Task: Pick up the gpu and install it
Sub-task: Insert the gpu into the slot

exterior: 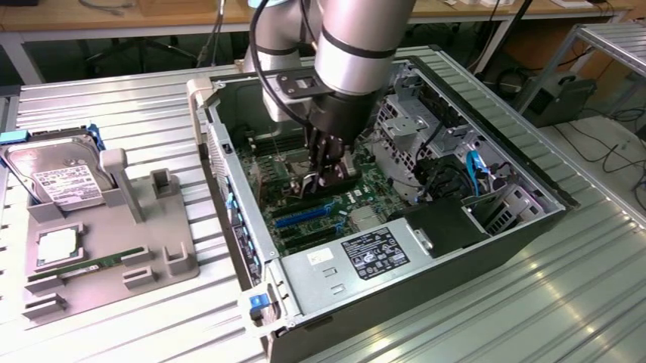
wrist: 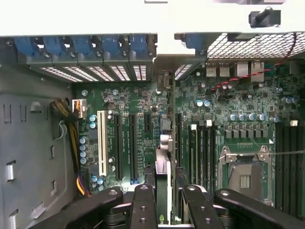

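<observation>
Jaws [wrist: 163,202] clamped on gpu [wrist: 163,179] — thin flat dark card, edge-on above green motherboard [wrist: 143,102] — inside black metal case [exterior: 525,249].

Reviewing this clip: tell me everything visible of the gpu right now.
The gpu shows edge-on as a thin upright card between the tool fingers, which are shut on it: a narrow pale top edge with a dark board below. It hangs inside the open computer case, low over the green motherboard beside the long expansion slots. Whether its lower edge is seated in a slot cannot be told.

bright, even light — soft blur
</observation>
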{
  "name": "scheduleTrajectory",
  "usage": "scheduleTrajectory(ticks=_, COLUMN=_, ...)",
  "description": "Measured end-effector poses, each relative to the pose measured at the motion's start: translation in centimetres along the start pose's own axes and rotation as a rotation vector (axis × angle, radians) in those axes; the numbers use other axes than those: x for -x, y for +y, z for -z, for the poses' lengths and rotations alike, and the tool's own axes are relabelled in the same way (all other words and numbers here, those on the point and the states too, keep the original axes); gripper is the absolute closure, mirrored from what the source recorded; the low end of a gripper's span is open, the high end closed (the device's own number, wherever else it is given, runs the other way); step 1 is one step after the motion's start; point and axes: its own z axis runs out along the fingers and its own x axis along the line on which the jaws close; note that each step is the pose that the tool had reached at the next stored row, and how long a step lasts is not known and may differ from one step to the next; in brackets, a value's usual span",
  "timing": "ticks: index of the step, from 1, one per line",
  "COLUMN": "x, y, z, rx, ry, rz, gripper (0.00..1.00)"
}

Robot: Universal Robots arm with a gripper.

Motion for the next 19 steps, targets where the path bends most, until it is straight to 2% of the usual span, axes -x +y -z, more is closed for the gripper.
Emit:
scheduleTrajectory(ticks=7, x=0.0, y=0.18, z=-1.16, rx=-0.0029, ry=-0.0002, rz=0.0, gripper=0.74)
scheduleTrajectory(ticks=19, x=-0.1, y=0.41, z=-3.05, rx=-0.0034, ry=0.0001, rz=0.006, gripper=0.74)
